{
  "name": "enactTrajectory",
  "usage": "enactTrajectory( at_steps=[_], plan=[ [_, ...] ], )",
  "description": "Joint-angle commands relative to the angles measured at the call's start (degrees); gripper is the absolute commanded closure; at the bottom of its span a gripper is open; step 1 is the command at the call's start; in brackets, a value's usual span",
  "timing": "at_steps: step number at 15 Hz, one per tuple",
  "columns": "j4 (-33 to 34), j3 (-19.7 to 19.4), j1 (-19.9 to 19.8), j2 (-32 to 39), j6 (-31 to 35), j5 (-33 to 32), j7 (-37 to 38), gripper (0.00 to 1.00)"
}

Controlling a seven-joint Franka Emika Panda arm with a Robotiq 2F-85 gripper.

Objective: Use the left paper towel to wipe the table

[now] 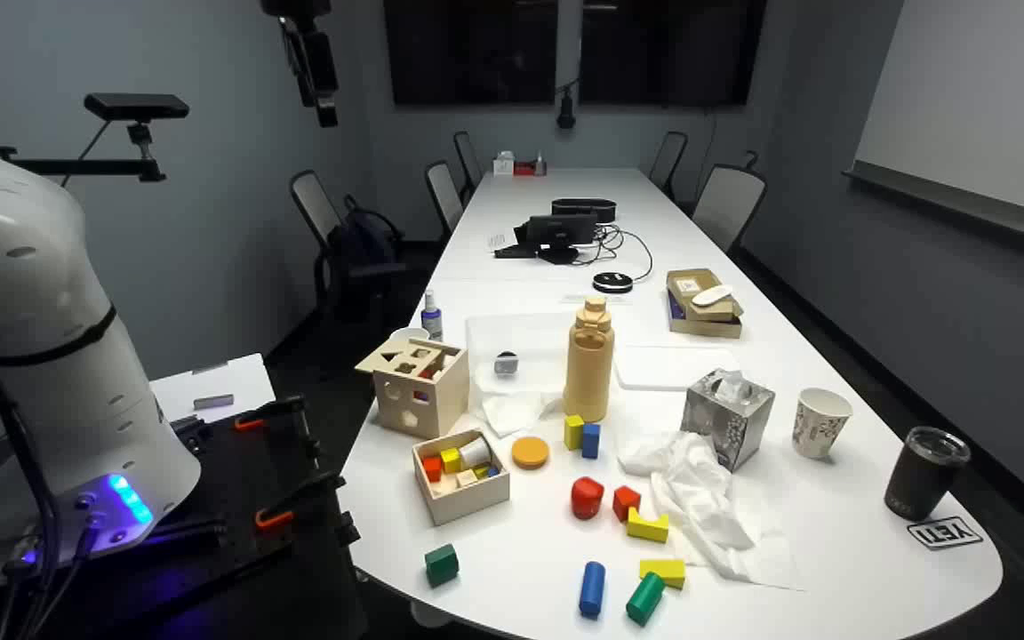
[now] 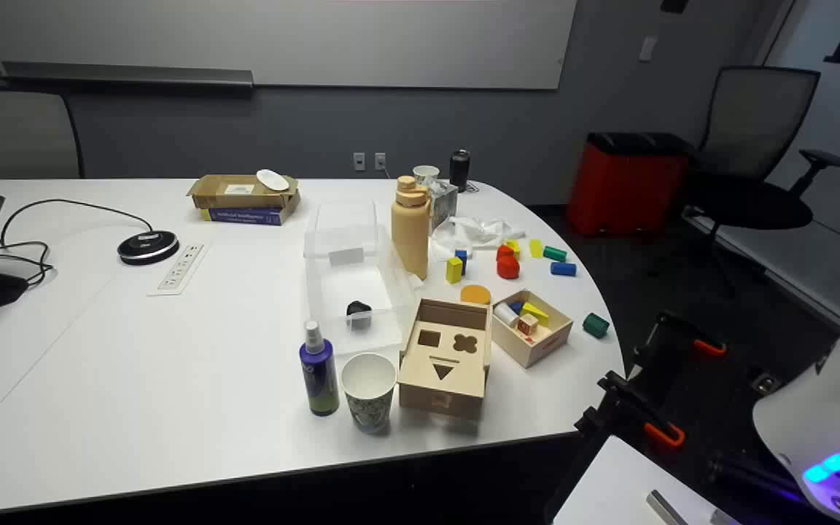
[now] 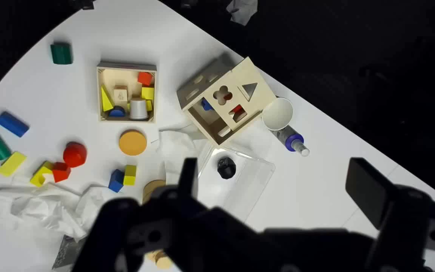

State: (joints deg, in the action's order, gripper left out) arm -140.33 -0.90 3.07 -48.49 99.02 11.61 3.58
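White paper towel [image 1: 512, 412] is lying on the table [image 1: 512, 587] between bottle [image 1: 589, 378] and wooden box [image 1: 428, 400]. The gripper [image 3: 275, 184] is holding its fingers [image 3: 364, 190] spread. A label [image 1: 945, 532] is showing "YETI", a book [image 2: 245, 216] "Artificial Intelligence".

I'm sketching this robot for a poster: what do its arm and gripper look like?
The arm is white, with rounded sections and small grey oval caps. A black strap crosses it, a dark cable runs down it, and blue lights glow low on it. The gripper is black, with blocky, flat-faced fingers.
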Motion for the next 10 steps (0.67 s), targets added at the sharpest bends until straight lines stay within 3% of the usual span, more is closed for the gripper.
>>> enactTrajectory(
  at_steps=[1, 7, 10],
  plan=[
    [0.1, 0.6, -0.9, 0.1, -0.2, 0.5, -0.5, 0.00],
    [9.6, -5.5, -1.6, 13.1, -3.1, -6.8, -12.6, 0.00],
    [15.3, -8.3, -2.3, 23.2, 1.6, -15.2, -22.1, 0.00]
  ],
)
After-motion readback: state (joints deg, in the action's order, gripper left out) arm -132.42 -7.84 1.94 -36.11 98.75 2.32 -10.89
